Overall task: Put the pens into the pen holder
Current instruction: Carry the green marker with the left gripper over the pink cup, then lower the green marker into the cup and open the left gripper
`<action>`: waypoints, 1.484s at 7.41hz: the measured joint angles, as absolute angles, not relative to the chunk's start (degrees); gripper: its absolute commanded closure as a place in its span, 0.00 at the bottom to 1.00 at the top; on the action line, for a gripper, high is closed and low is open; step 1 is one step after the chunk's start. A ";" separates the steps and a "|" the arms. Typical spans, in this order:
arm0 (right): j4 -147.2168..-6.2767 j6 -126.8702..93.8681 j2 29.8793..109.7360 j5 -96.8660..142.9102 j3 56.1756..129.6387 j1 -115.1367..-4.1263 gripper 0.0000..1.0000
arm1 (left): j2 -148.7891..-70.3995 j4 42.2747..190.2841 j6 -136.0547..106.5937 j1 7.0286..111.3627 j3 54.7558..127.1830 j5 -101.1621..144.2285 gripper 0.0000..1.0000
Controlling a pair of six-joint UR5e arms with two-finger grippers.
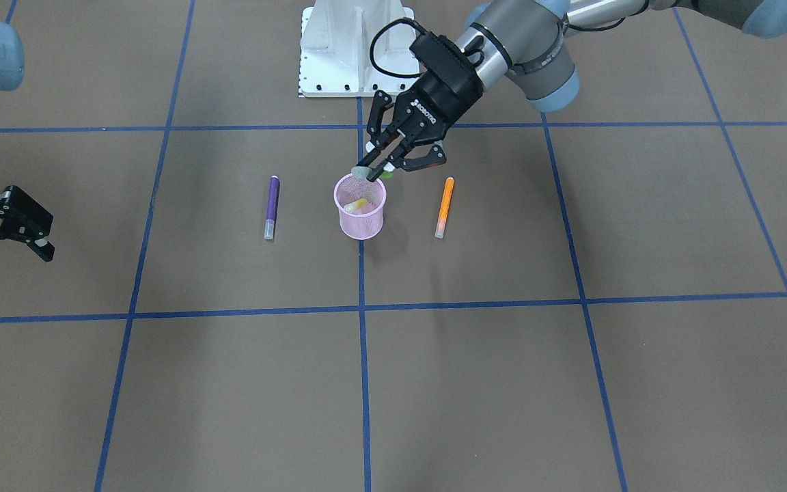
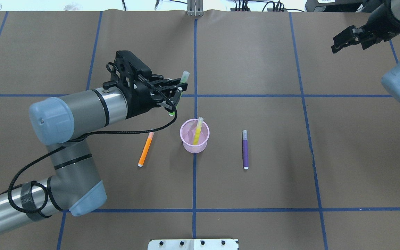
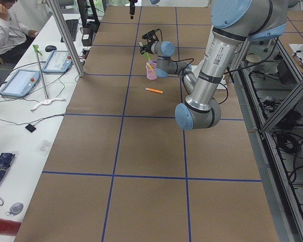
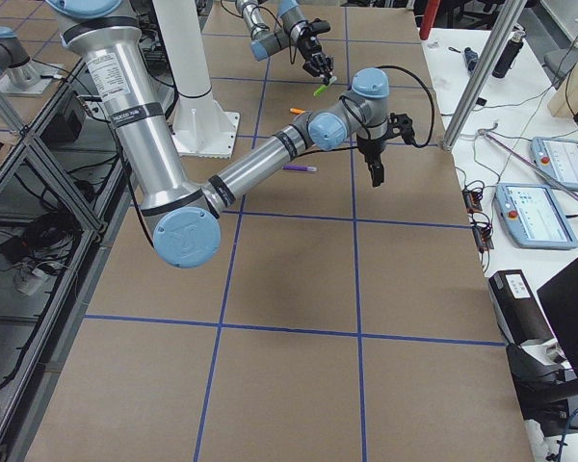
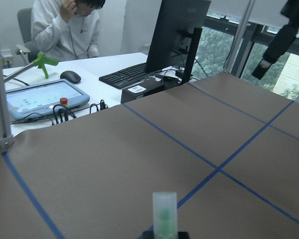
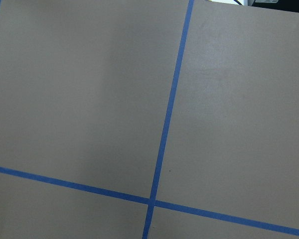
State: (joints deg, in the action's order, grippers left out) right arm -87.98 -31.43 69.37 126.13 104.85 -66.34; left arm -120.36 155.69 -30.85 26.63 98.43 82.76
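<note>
The pink mesh pen holder (image 1: 359,229) stands upright at the table's middle, also in the overhead view (image 2: 186,147). A yellow pen (image 2: 197,133) leans inside it. My left gripper (image 1: 383,167) is shut on a green pen (image 2: 185,75) and holds it tilted just above the holder's rim, on the side away from the robot's base. Its pale cap shows in the left wrist view (image 5: 164,214). An orange pen (image 2: 146,148) lies on the table to the holder's left in the overhead view, a purple pen (image 2: 245,149) to its right. My right gripper (image 1: 4,263) is open and empty, far off to the side.
The robot's white base plate (image 1: 356,48) sits behind the holder. Blue tape lines cross the brown table (image 1: 475,383). Operators' desks with tablets, a keyboard and a seated person (image 5: 65,27) lie beyond the far edge.
</note>
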 measured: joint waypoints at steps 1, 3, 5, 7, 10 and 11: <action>-87.98 -31.55 69.28 126.12 104.85 -66.31 0.00 | -120.66 160.59 -27.76 24.81 96.18 80.27 1.00; -87.98 -31.68 69.16 126.07 104.85 -66.28 0.00 | -120.71 167.67 -24.37 23.61 91.51 78.61 1.00; -87.98 -31.72 69.17 126.04 104.85 -66.27 0.00 | -120.52 169.51 -23.27 23.26 89.64 78.23 1.00; -87.98 -31.67 69.30 126.04 104.86 -66.27 0.00 | -120.65 169.77 -23.06 22.48 88.44 77.58 0.94; -87.98 -31.64 69.41 126.03 104.84 -66.27 0.00 | -120.96 169.78 -23.03 21.56 87.07 76.82 0.80; -87.98 -31.64 69.45 126.03 104.80 -66.27 0.00 | -121.16 169.84 -23.03 21.14 86.61 76.21 0.69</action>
State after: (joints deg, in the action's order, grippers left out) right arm -87.98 -31.64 69.45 126.03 104.80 -66.27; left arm -121.16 169.84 -23.03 21.14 86.61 76.21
